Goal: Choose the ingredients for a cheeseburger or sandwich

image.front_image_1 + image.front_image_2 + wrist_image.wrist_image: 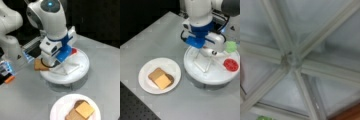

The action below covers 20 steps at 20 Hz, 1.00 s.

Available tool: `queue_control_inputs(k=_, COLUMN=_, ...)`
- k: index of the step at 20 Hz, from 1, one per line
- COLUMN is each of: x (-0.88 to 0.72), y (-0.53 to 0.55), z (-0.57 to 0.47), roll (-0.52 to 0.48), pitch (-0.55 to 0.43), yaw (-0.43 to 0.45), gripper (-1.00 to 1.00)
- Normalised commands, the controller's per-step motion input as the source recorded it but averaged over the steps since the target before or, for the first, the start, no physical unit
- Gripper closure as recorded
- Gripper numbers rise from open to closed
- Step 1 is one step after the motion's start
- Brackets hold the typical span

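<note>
In a front view, the gripper (53, 62) is seen at the centre left of the frame, lowered over the white divided tray (83, 66). A tan toast square (39, 64) is seen at the tray's left edge, just beside the gripper; whether it is touched cannot be told. A red piece (74, 51) shows behind the blue wrist part. At the bottom of the frame a white plate (58, 108) carries the stack (81, 111) of toast, dark patty and a yellow-orange cheese square on top.

In a front view, the gripper (206, 51) is seen at the upper right, low over the divided tray (195, 68). A red tomato slice (231, 64) lies in a compartment at the right, and a green lettuce piece (230, 46) sits at the tray's upper right edge. At the lower left, the plate (145, 81) holds the stack (161, 78), with the cheese square (163, 81) uppermost over the patty (171, 78) and toast (155, 73).

In the wrist view, the tray's dividers (291, 60) are shown close up, crossing at the centre. The fingers are not shown; whether they are apart or together cannot be told.
</note>
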Motion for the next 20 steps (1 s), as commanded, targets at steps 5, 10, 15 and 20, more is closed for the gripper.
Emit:
queue_control_inputs(k=5, x=-0.21, y=0.17, z=-0.06, roll=-0.091, pitch=-0.156, yaw=0.033, gripper=-1.0)
queue_control_inputs(k=10, x=-0.14, y=-0.05, z=-0.08, roll=-0.075, pitch=-0.141, yaw=0.065, gripper=-1.0)
queue_control_inputs(k=15, x=-0.11, y=-0.14, z=-0.14, roll=-0.105, pitch=-0.163, yaw=0.111, gripper=-1.0)
queue_control_inputs(k=20, x=-0.09, y=-0.09, z=-0.31, roll=-0.223, pitch=-0.174, yaw=0.131, gripper=-1.0)
